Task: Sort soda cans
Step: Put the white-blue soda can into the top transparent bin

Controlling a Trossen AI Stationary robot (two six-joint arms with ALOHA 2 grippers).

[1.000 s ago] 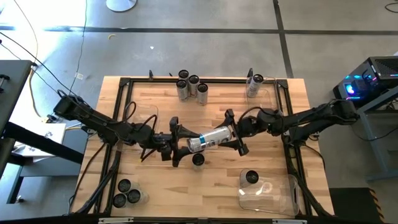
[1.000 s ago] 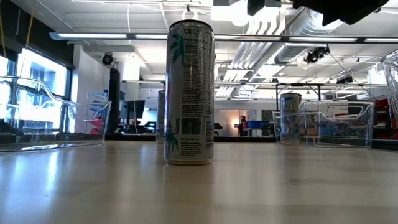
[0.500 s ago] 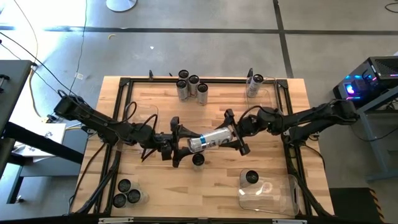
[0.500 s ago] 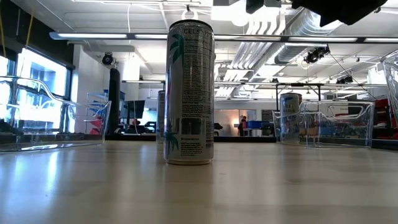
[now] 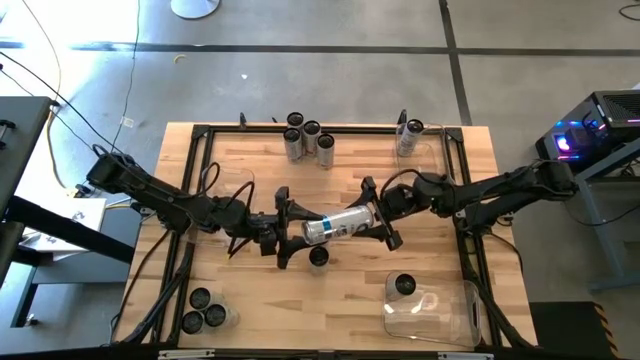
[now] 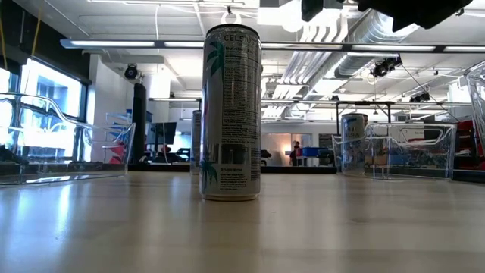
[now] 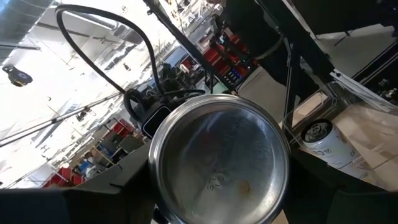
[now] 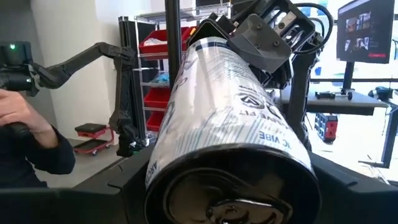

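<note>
A silvery soda can (image 5: pixel 338 224) with blue print lies level in the air over the table's middle, between my two grippers. My left gripper (image 5: pixel 296 229) is shut on its left end. My right gripper (image 5: pixel 376 214) is still part open around its right end. The left wrist view looks at the can's hollow bottom (image 7: pixel 217 165). The right wrist view looks along the can (image 8: pixel 230 118) from its tab end. Another can (image 5: pixel 318 256) stands upright on the wood just nearer than the held one and fills the low view's middle (image 6: pixel 231 114). My left gripper holds the can by its bottom end (image 7: pixel 163 155), level, coming from the table's left. One finger is on each side and the fingers lie along the can. The can is lifted clear and lies level. My right gripper is around the same can's tab end (image 8: pixel 186 186), not yet shut on it, level, coming from the table's right. The can sits between its two fingers, which lie along it. The left gripper's fingers (image 8: pixel 267 37) show on the far end.
Several cans (image 5: pixel 308 135) stand at the far edge. One can (image 5: pixel 408 135) stands in a clear bin at the far right. Three cans (image 5: pixel 203 312) sit at the near left. One can (image 5: pixel 403 286) is by the clear bin (image 5: pixel 440 315) at the near right. A black frame (image 5: pixel 200 135) rims the table.
</note>
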